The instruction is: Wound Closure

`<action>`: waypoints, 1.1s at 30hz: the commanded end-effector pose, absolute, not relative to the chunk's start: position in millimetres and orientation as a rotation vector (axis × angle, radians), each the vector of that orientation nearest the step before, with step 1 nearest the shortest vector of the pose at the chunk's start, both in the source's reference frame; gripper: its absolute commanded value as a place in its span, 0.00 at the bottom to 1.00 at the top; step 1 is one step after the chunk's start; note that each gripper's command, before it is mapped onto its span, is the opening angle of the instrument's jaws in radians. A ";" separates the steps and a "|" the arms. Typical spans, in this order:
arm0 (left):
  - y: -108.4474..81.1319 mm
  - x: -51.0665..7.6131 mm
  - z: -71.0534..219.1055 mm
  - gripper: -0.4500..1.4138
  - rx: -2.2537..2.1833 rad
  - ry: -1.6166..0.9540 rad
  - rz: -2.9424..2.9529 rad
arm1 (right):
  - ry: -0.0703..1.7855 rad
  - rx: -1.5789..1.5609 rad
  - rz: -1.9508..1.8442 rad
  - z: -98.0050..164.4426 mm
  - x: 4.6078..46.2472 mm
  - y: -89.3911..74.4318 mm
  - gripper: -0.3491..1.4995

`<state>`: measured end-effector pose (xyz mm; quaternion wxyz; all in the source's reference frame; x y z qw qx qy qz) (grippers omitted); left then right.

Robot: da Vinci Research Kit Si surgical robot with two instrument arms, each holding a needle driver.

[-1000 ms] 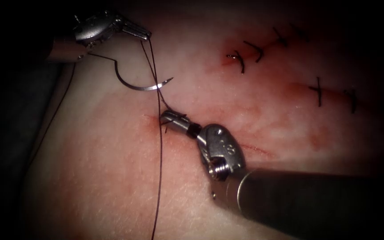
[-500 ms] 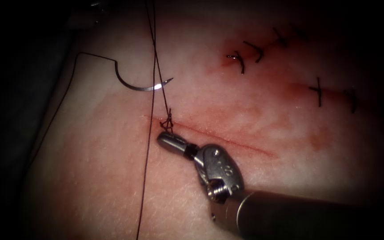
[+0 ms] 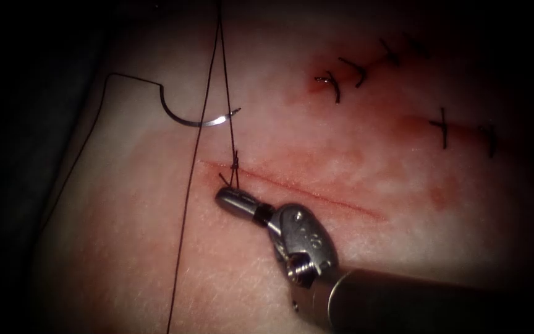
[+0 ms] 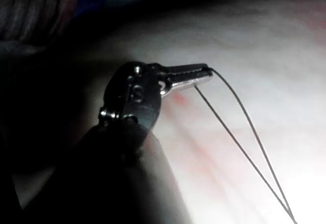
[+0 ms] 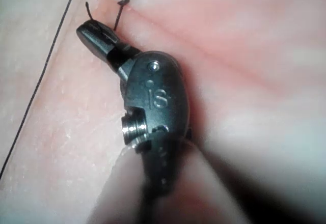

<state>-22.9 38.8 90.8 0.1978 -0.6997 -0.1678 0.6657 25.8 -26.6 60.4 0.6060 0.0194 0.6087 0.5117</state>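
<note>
Endoscope view: right hand [image 3: 225, 198] lies on the tissue [image 3: 125, 247] just below the left end of the cut [image 3: 316, 195], jaws together, tip beside the knot [image 3: 235, 162].
Right hand state: closed; a short thread tail [image 3: 222, 180] runs to its tip, pinched in its jaws, so I call it holding the tail.
Needle: needle [image 3: 196, 119] lies free on the tissue above the cut, left of centre, not in the tissue, held by neither hand.
Thread: thread [image 3: 186, 185] goes as 1 strand up from the knot and out of frame; 1 strand drops down across the tissue left of the cut, another trails from the needle's blunt end.
Progress, judged: 1 knot sits at the cut's left end; rest of the cut to the right is open, no stitches across it. Older stitches [image 3: 353, 69] upper right belong to other cuts.
Left wrist view: left hand [image 4: 206, 75] is clamped on the thread [image 4: 244, 142], both strands leaving its tip and converging away from it.
Right wrist view: right hand [image 5: 86, 30] seen close, jaws shut on the tail stub, knot [image 5: 122, 2] just off its tip; that closeness is easier to read here than from above.
</note>
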 end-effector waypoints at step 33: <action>28.1 -18.7 82.2 0.00 -2.040 -0.754 1.620 | 1.428 0.205 1.095 59.8 25.7 -29.2 0.82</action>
